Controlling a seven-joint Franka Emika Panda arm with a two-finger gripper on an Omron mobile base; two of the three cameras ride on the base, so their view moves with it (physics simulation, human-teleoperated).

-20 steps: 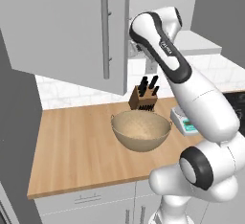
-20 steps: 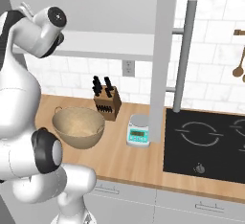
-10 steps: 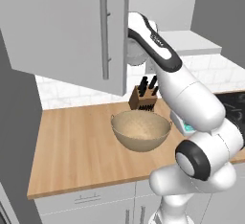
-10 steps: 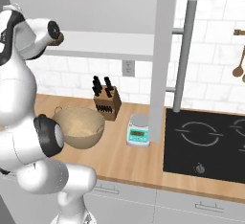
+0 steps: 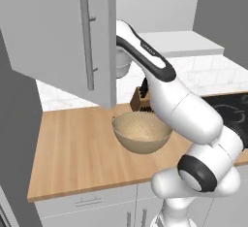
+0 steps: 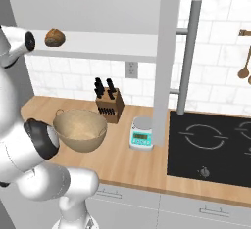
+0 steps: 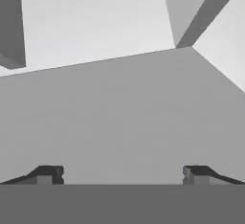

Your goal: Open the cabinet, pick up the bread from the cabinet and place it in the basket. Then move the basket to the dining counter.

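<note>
The cabinet [image 5: 58, 32] stands open, its left door swung out with a silver bar handle [image 5: 87, 46]. On the white shelf [image 6: 103, 44] lies the bread [image 6: 55, 37], a small brown roll near the shelf's left end. My arm reaches up behind the open door, its wrist [image 6: 19, 47] just left of the bread. The gripper [image 7: 122, 175] is open, its fingertips [image 7: 48, 174] wide apart with nothing between them, facing plain grey cabinet surfaces. The tan basket [image 5: 141, 131] sits on the wooden worktop below. The dining counter is out of view.
A knife block [image 6: 109, 103] stands behind the basket [image 6: 81, 129], and a small kitchen scale [image 6: 142, 132] sits to its right. The right cabinet door [image 6: 169, 52] hangs open edge-on above the scale. A black cooktop [image 6: 211, 145] lies at the right.
The arm has swung its hand left and a little down, behind the open left door. The bread on the shelf now shows past the wrist. The jaws stay open.
</note>
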